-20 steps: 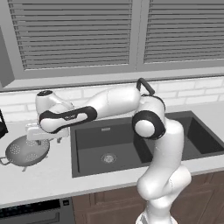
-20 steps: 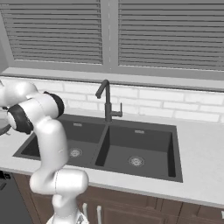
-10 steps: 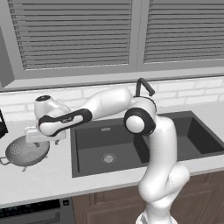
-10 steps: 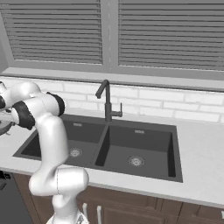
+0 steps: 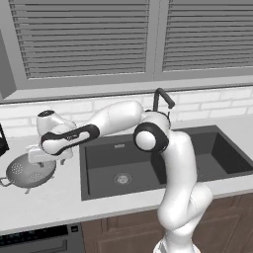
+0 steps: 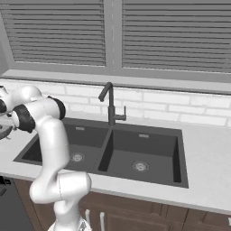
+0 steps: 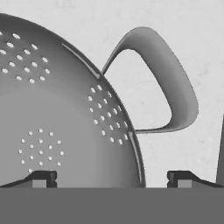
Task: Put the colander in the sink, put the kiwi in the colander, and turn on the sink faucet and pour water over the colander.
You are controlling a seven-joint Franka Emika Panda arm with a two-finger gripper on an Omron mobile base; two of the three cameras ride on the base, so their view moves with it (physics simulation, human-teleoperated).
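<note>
Colander (image 5: 28,171) sits on the bench (image 5: 54,200), left of the sink (image 5: 163,158), directly beneath the fingers (image 7: 111,177). Seen from the hand, the fingers stand spread apart and unclosed, one tip over the pierced bowl, the other outside the rim, beside the loop handle (image 7: 168,83).

My left base camera sits behind me and high, facing forward and down across the counter (image 5: 54,202) at middling range. The right base camera does likewise from my other side. Both take in the sink (image 5: 148,163) (image 6: 122,149), the faucet (image 5: 160,99) (image 6: 109,104) and the far tiled wall. My hand camera looks along my fingers (image 7: 43,178), very near, straight down on the colander (image 7: 57,118) rim and one loop handle (image 7: 170,83); the left base camera shows that colander (image 5: 27,172) at the left.
</note>
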